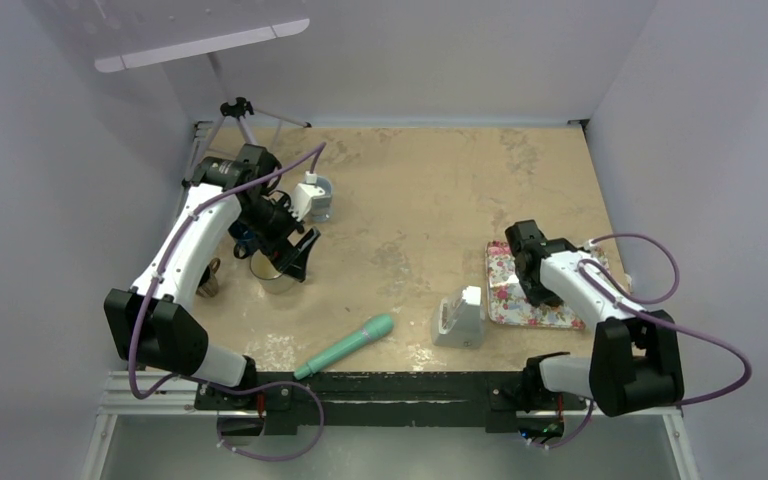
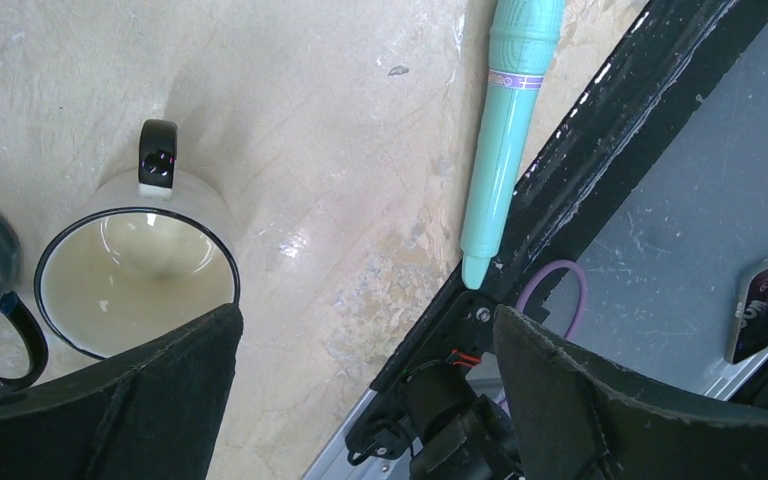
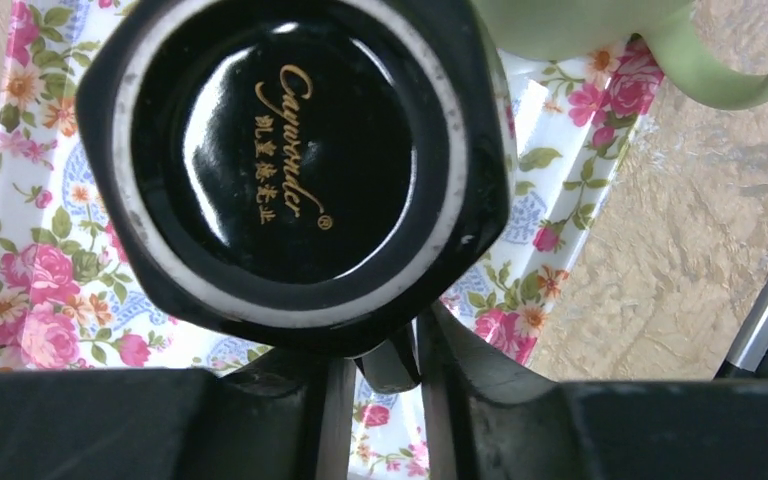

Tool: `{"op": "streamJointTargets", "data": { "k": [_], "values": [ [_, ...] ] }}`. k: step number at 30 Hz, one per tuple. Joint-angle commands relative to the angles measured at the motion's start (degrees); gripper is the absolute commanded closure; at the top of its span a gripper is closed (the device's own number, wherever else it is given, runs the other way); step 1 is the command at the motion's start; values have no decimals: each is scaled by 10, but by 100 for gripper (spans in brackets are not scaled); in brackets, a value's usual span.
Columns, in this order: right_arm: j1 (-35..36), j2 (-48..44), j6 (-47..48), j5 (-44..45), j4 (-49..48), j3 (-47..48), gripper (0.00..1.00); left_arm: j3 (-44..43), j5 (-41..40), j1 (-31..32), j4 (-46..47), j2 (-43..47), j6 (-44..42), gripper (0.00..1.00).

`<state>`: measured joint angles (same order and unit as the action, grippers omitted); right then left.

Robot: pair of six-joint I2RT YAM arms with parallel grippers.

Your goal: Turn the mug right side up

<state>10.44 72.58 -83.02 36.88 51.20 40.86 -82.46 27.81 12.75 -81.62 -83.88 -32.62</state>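
1. Mug (image 3: 280,170), black, is sitting upside down on the floral tray (image 3: 40,290) at the right side of the table (image 1: 430,190), its glossy base facing the right wrist camera.
2. Its base is showing gold script that seems to begin "Cay", with a row of Chinese characters beneath and a small ® mark. The full word is not readable with certainty.
3. The right end effector (image 3: 385,350) is pressing its two fingers against either side of the mug's handle, clamping it.
4. The right arm is bending at the elbow and pointing its wrist down over the tray.
5. A pale green cup (image 3: 580,25) is standing just beside the mug at the tray's edge.
6. The left end effector (image 2: 365,315) is hanging with its fingers spread wide, gripping nothing, above a white enamel cup (image 2: 135,285) that is standing upright.
7. The left arm is stretching forward along the table's left side.
8. A teal wand (image 2: 505,130) is lying near the front rail, carrying a purple band whose print is too small to read.
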Motion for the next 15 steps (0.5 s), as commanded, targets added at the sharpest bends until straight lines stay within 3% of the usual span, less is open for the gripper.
{"op": "streamJointTargets", "data": {
  "k": [1,4,10,15],
  "values": [
    [-7,-10,4,34,-42,-15,76,-22,17,-5,-9,7,-12,0],
    [-6,-32,97,16,-92,-15,88,-22,18,-5,-6,7,-6,0],
    [-6,-116,194,24,-97,28,100,-51,47,-5,16,2,29,0],
    [-6,-165,318,-10,-140,79,100,-77,120,-5,77,-2,108,0]
  ]
}}
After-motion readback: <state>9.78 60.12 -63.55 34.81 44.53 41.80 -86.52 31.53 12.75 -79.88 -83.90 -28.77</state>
